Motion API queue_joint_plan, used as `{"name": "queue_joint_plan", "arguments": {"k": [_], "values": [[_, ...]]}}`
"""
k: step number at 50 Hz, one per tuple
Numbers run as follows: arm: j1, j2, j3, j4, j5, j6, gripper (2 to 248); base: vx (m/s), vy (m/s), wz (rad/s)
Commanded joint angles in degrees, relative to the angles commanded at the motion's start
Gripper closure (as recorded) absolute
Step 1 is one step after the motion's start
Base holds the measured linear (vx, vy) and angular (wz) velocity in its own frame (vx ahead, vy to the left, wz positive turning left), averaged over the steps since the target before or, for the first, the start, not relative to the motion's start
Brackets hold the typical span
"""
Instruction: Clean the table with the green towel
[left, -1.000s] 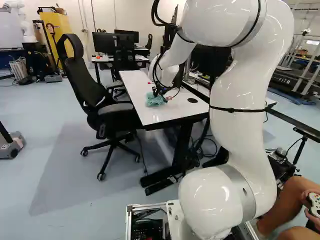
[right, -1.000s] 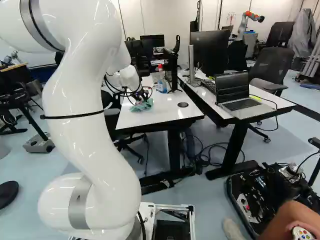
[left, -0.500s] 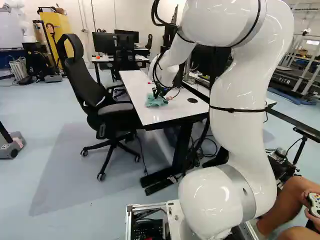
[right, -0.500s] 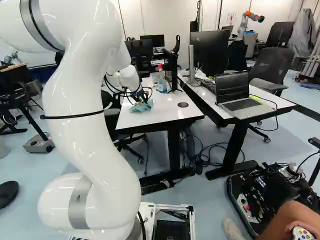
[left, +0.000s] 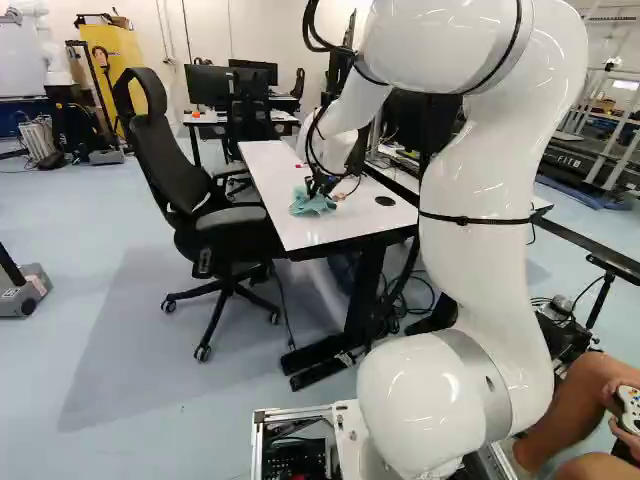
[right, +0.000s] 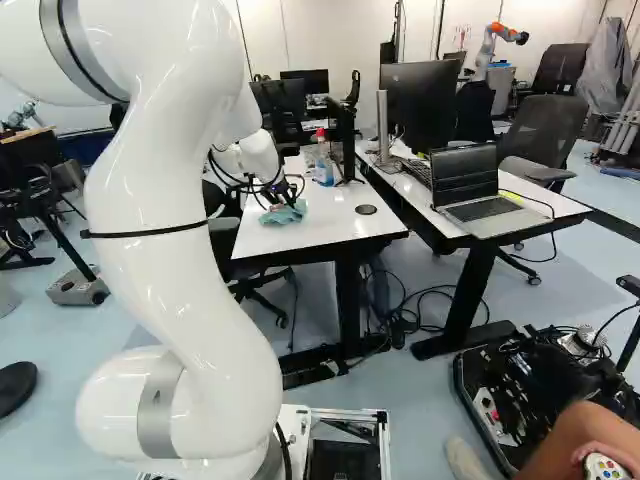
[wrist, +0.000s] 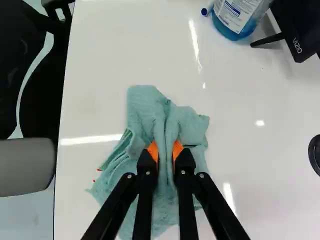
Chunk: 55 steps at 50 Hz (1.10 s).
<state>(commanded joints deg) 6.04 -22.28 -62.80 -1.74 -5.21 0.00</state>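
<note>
The gripper is down at the white table, over the green towel. In the wrist view the gripper is shut on a raised fold of the towel, an orange pad pressing on each side. The rest of the towel lies bunched on the table around and under the fingers. Small red marks show on the tabletop right beside the towel's edge. What lies beneath the cloth is hidden.
A bottle of blue liquid and a black monitor stand are ahead of the gripper. An office chair stands along the table's side. A second table holds a laptop. Another robot is far back.
The gripper and towel have shifted slightly over the tabletop, toward the chair side in the left base view. The grip looks the same and the base has stayed put.
</note>
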Motion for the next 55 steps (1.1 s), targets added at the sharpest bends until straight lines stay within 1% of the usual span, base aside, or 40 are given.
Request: {"name": "queue_joint_plan", "arguments": {"k": [10,55], "values": [[0.00,0.00,0.00,0.00,-0.53,0.00,200,0.000,0.000,0.000],[0.03,0.00,-0.01,0.00,-0.15,0.00,200,0.000,0.000,0.000]]}}
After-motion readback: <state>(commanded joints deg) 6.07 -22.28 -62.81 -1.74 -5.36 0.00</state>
